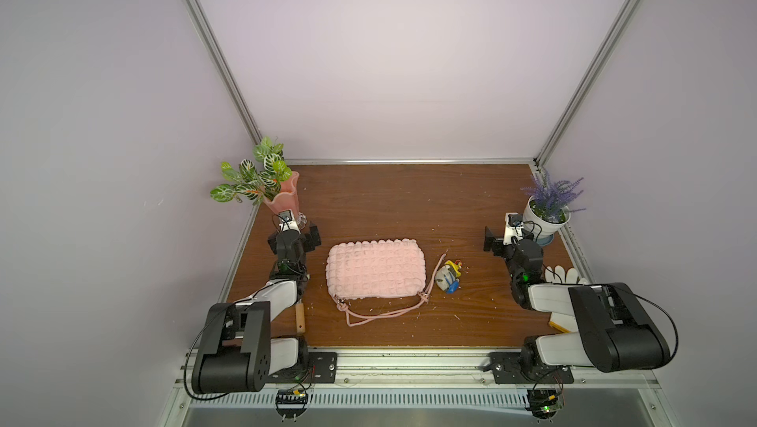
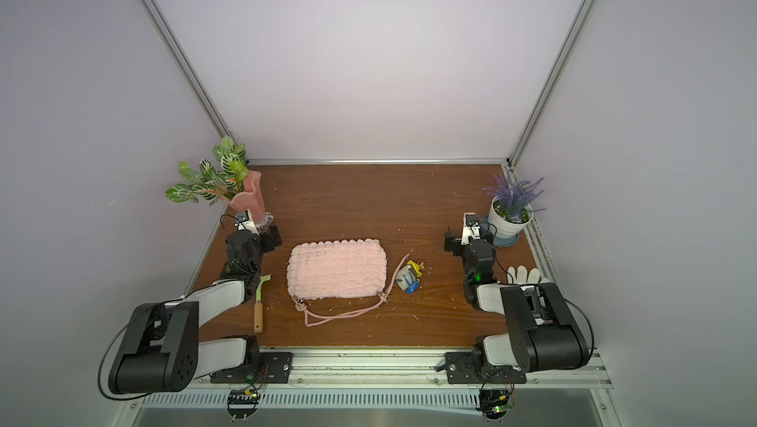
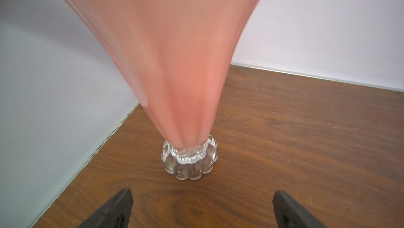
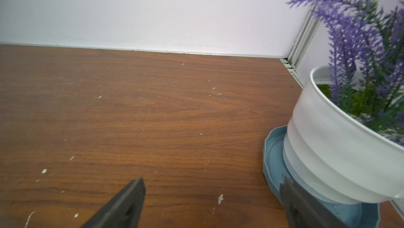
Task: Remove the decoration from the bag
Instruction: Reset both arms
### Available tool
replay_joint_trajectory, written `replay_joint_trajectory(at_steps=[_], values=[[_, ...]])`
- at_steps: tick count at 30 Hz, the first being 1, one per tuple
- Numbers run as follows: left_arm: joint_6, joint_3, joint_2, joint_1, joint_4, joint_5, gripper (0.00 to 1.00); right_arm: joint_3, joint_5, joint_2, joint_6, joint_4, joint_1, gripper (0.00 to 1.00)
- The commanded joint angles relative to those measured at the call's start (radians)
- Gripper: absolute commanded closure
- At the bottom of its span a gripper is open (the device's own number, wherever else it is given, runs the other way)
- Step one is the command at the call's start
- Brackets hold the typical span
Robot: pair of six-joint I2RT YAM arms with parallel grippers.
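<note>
The left tool and right tool both gape, empty. The decoration lies beside the bag, apparently unclipped, so the task looks done.

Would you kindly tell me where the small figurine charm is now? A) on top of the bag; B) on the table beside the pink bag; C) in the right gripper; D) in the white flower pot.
B: in both top views the decoration lies on the table just off the end of the bag, beside its cord strap, while the right gripper stands open and empty.
</note>
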Motion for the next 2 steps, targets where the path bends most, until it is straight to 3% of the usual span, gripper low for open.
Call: replay_joint_trajectory(at_steps=[1, 2], values=[[-0.01, -0.007, 0.016, 0.014, 0.097, 0.029, 0.0, 0.023, -0.004, 0.009, -0.013, 0.072, -0.012, 0.01], [-0.013, -0.008, 0.016, 0.014, 0.104, 0.027, 0.01, 0.025, -0.006, 0.013, -0.012, 0.071, -0.013, 0.01]])
